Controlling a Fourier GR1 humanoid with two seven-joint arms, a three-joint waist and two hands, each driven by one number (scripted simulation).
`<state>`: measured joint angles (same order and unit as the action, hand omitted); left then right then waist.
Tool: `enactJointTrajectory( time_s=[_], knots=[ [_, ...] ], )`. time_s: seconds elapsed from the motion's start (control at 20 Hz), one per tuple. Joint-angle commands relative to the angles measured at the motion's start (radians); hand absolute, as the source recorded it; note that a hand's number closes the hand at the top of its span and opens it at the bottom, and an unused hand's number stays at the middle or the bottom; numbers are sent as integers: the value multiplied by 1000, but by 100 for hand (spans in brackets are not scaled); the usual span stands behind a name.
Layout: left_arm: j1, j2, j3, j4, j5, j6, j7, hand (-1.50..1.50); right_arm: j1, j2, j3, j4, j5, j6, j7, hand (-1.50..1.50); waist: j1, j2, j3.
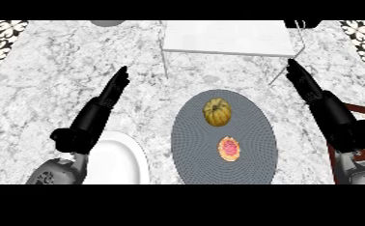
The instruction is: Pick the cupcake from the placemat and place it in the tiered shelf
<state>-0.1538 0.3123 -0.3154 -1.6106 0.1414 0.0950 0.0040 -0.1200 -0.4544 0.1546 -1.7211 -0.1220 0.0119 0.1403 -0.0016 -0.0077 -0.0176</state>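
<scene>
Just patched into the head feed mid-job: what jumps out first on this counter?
The dark round placemat at centre-right draws the eye, with a yellow ribbed squash on its far half and a small red-centred pastry nearer. Beyond it stands the white tiered shelf. The left hand and right hand flank it, fingers straight, holding nothing.

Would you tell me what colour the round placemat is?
Dark grey with a fine woven texture, placemat, in the head view.
</scene>
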Motion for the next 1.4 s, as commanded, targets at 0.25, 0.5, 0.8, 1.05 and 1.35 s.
enactJointTrajectory(
  time_s=[0.25, 0.5, 0.8, 1.05, 1.35],
  knots=[
    [21, 27, 105, 98, -75, 112, -4, 0, 108, 163, -164, -119, 63, -402, 175, -150, -41, 2, 15],
    [62, 13, 92, 77, -46, 104, 14, 0, 272, 62, -260, 57, 305, -563, 139, 150, -76, 19, 7],
    [54, -17, 83, 112, -54, 106, -6, 0, 423, 445, -174, -89, 330, -954, -163, -150, -42, 1, 19],
    [29, -37, 63, 109, -81, 89, 3, 0, 615, 431, 29, -273, 283, -829, -234, -150, -13, 4, 17],
    [-36, -37, 74, 132, -76, 69, 58, 0, 668, 297, 188, -392, 602, -778, 119, -150, 2, 11, 14]
  ],
)
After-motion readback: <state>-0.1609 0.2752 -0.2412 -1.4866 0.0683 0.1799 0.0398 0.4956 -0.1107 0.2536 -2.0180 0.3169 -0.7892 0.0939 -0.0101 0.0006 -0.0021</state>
